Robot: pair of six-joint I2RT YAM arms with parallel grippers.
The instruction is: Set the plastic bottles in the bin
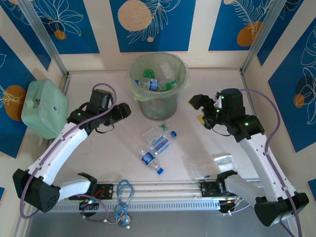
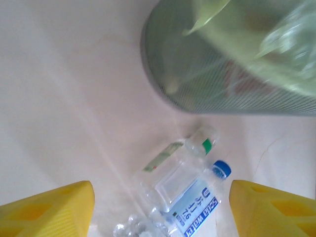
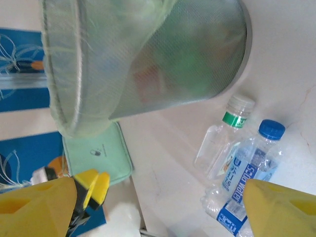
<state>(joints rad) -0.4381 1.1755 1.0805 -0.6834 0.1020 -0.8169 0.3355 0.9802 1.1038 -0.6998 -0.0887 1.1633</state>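
Pale table (image 1: 114,154), walled by blue leaf-print panels. All places are given from the bin (image 1: 158,107), which stands upright at the far centre.

Count:
- One bin, pale green liner over the rim.
- Three plastic bottles lying on the table just on the near side of the bin: white-capped bottle (image 1: 154,131) closest to it, blue-capped bottle (image 1: 162,143) beside that, second blue-capped bottle (image 1: 149,159) nearest the arms.
- More bottles inside the bin, green caps among them; number not readable.
- One mint-green case (image 1: 44,108) well to the bin's left.
- Two clear bags (image 1: 223,159), near-right of the bin.

Left gripper (image 1: 122,110) sits just left of the bin with its fingers spread and nothing between them. Right gripper (image 1: 200,109) sits just right of it, likewise spread and empty.

Views: only the overhead looks into the bin. Left wrist reads "Soda water" on the blue-capped label. Right wrist catches the case beyond the bin.
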